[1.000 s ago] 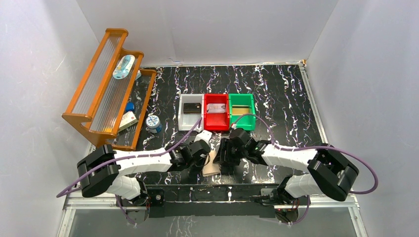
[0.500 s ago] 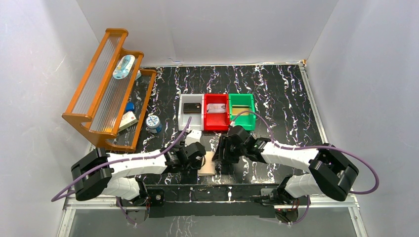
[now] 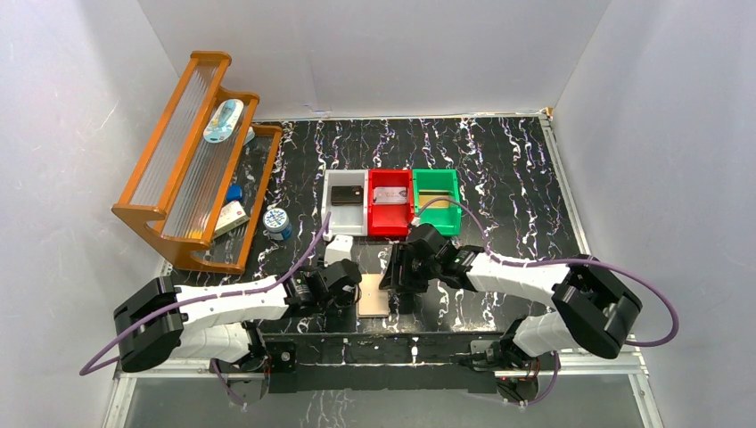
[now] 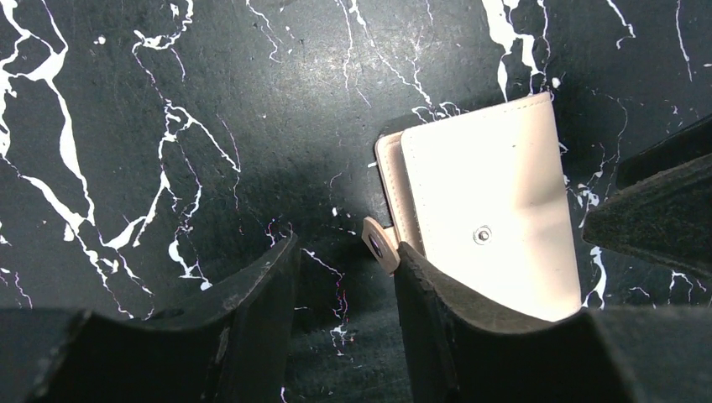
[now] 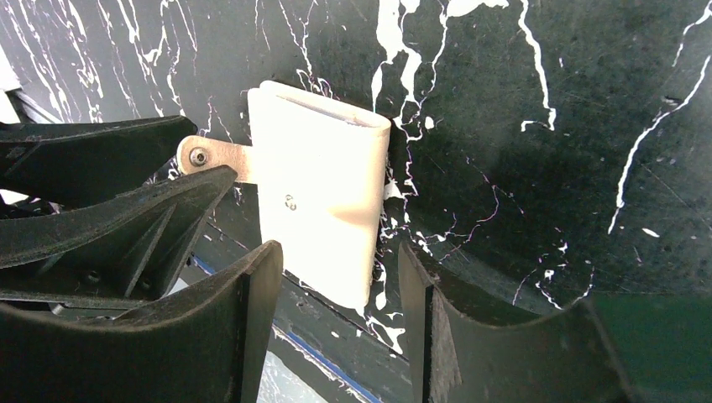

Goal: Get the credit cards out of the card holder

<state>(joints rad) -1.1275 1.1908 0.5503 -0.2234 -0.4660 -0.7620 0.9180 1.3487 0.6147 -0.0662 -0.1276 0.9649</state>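
Down at the near edge of the table (image 3: 517, 178), the closed card holder (image 3: 373, 297) lies flat between the two grippers. Both arms stretch low and inward from their bases, wrists bent down. The left gripper (image 3: 348, 290) has its jaws apart over the tabletop, the strap tab (image 4: 379, 245) just beside one finger, and the right gripper (image 3: 398, 292) is likewise spread, the holder's end in its gap, unclamped.

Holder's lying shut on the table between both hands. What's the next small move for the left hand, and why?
Probably close the left hand's fingers on the strap tab, which already sits between them. The tab is unsnapped and juts out just beside one finger; the holder lies folded shut and flat, and the hand holds nothing.
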